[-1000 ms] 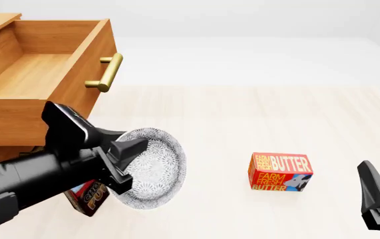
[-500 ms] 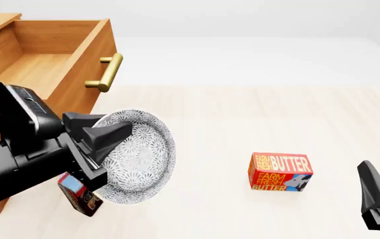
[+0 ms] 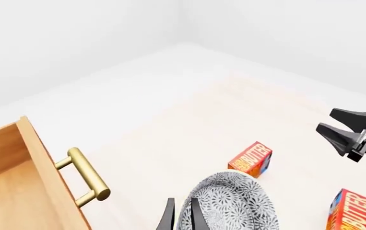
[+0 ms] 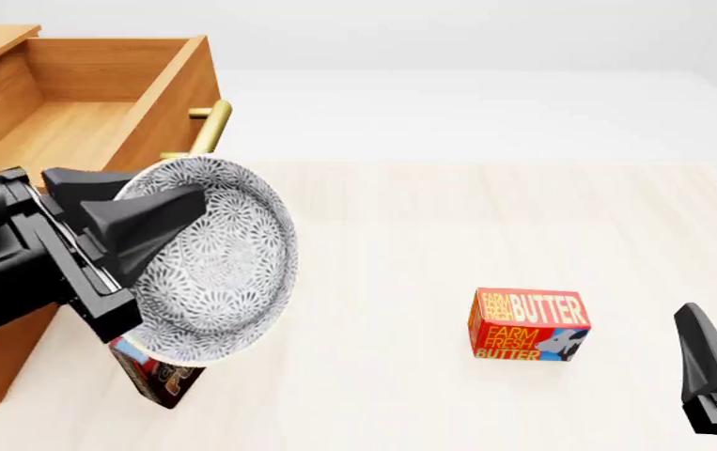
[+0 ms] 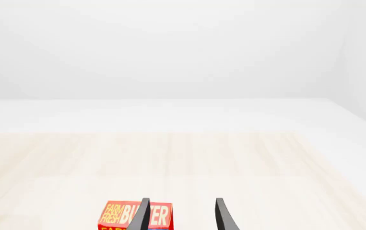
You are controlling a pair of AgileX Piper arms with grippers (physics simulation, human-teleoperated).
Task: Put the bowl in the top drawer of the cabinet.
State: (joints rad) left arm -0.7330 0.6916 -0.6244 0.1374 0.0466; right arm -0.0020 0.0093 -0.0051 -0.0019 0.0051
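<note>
In front of the open drawer [image 4: 70, 122], the left gripper [image 4: 126, 240] grips the bowl [image 4: 214, 258] by its rim, tilted in the air and not yet over the opening; carrying it in and releasing remain. The right gripper [image 5: 181, 215] idles, parted and empty

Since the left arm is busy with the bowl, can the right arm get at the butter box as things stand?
Probably yes: the right gripper is open, and the butter box stands just beyond it with nothing between.
</note>
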